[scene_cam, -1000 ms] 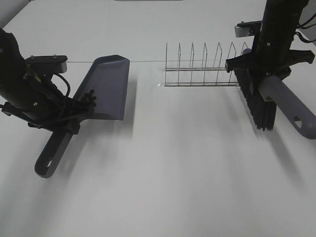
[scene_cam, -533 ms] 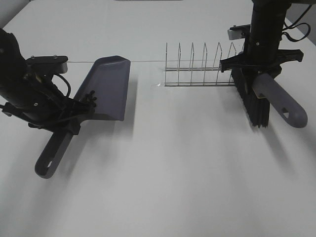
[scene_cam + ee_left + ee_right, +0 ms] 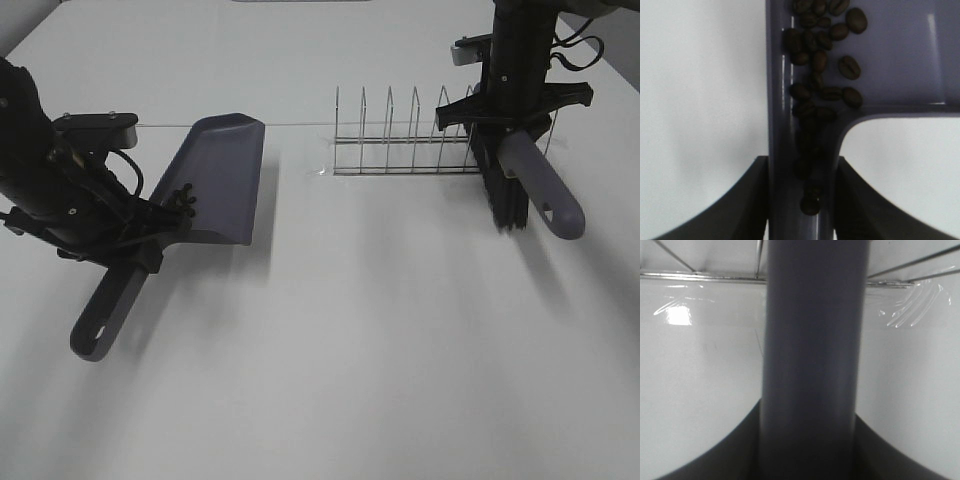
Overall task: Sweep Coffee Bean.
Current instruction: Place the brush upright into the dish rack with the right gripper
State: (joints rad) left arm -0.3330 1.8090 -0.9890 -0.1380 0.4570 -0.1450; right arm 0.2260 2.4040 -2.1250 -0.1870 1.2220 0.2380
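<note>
- I am holding the dustpan (image 3: pixel 225 175) at the 9 o'clock side of the table (image 3: pixel 350 390) with the left gripper (image 3: pixel 128 243). Its jaws are clamped on either side of the pan handle (image 3: pixel 103 318).
- The coffee beans (image 3: pixel 822 60) are lying inside the pan, bunched at its heel toward 7 o'clock. A few are sitting in the handle's groove, right between the jaws.
- If I am dipping the handle any lower, I judge those few are rolling down the groove and off onto the table. If I am dipping the open lip at 1 o'clock instead, the whole cluster is sliding out.
- The wire rack (image 3: pixel 400 150) is standing at 1 o'clock, and the brush (image 3: pixel 508 200) is hanging just beside its 3 o'clock end. I cannot tell whether they are touching. Any sideways swing is risking bristles catching in the tines and dragging the rack along.
- The right gripper (image 3: pixel 512 110), at 2 o'clock, is closed tight around the brush handle (image 3: pixel 545 190). The long free end is pointing toward 5 o'clock, so I judge a quick wrist turn is risking it twisting in the grip.
</note>
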